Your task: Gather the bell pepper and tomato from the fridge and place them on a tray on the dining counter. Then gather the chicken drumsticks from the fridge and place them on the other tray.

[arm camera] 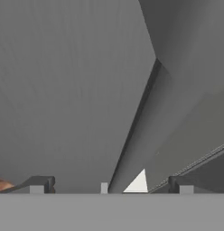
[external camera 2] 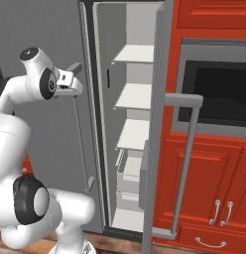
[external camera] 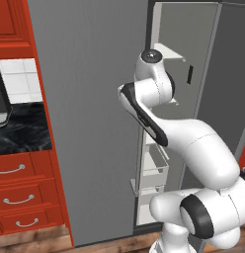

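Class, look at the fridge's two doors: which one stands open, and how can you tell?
The right-hand door of the fridge is open: it is swung outward, baring pale shelves. The left-hand door lies flat and shut.

The arm's upper joints cover part of the fridge [external camera: 95,99] opening in the left base view, hiding the middle shelves. In the right base view, the open right door [external camera 2: 157,124] stands edge-on, masking the shelves' right ends. In the hand view, a small brown shape [arm camera: 2,185] is cut off at the left edge, too little to identify.
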